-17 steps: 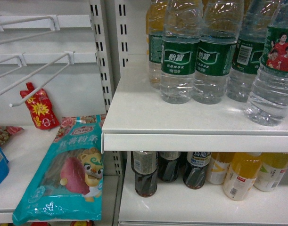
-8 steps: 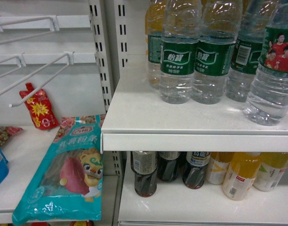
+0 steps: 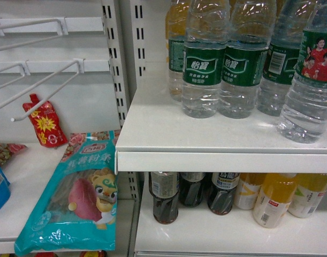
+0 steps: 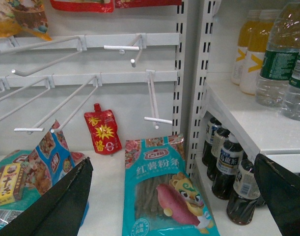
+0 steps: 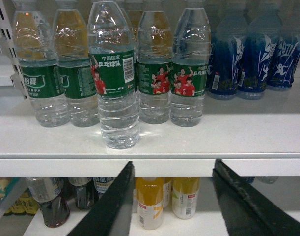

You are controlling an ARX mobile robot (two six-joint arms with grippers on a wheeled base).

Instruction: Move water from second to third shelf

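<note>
Several clear water bottles with green labels stand on a white shelf (image 5: 199, 140). One water bottle (image 5: 113, 83) stands forward of the row, near the shelf's front edge; in the head view it is the water bottle (image 3: 312, 80) at the far right. My right gripper (image 5: 174, 163) is open and empty, level with the shelf's front lip, just below and to the right of that bottle. My left gripper (image 4: 173, 160) is also open and empty, hovering over the left bay near the teal packet. Neither gripper shows in the head view.
The shelf below holds dark tea bottles (image 3: 166, 198) and orange juice bottles (image 3: 273, 201). Blue drink bottles (image 5: 248, 54) stand right of the water. The left bay has a teal noodle packet (image 3: 77, 198), a red pouch (image 3: 44, 124) and wire hooks (image 3: 45, 88). A slotted post (image 3: 118, 64) divides the bays.
</note>
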